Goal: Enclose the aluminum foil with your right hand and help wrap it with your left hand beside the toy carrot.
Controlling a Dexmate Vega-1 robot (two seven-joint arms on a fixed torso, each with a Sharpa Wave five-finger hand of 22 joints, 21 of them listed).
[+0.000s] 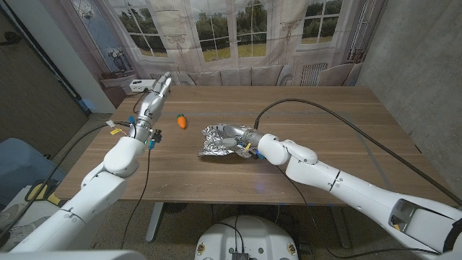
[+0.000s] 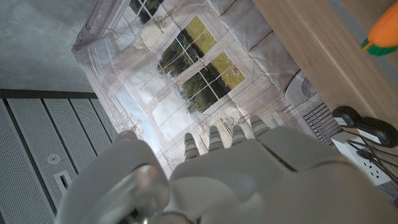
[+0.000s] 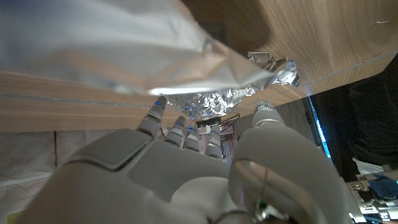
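A crumpled sheet of aluminum foil [image 1: 215,141] lies on the wooden table [image 1: 325,123] near its middle. My right hand [image 1: 242,139] reaches into the foil's right side; a fold of foil [image 3: 124,43] drapes over its fingertips [image 3: 157,107], with the fingers stretched out and the thumb apart. The orange toy carrot [image 1: 182,121] lies just left of the foil, apart from it. My left hand [image 1: 154,97] is raised over the table's left part, left of the carrot, fingers straight and holding nothing. The carrot [image 2: 380,34] also shows in the left wrist view.
A white power strip with black plugs [image 2: 364,134] lies off the table's far left corner. A black cable [image 1: 317,108] runs across the table's right half to my right arm. A window backdrop hangs behind the table.
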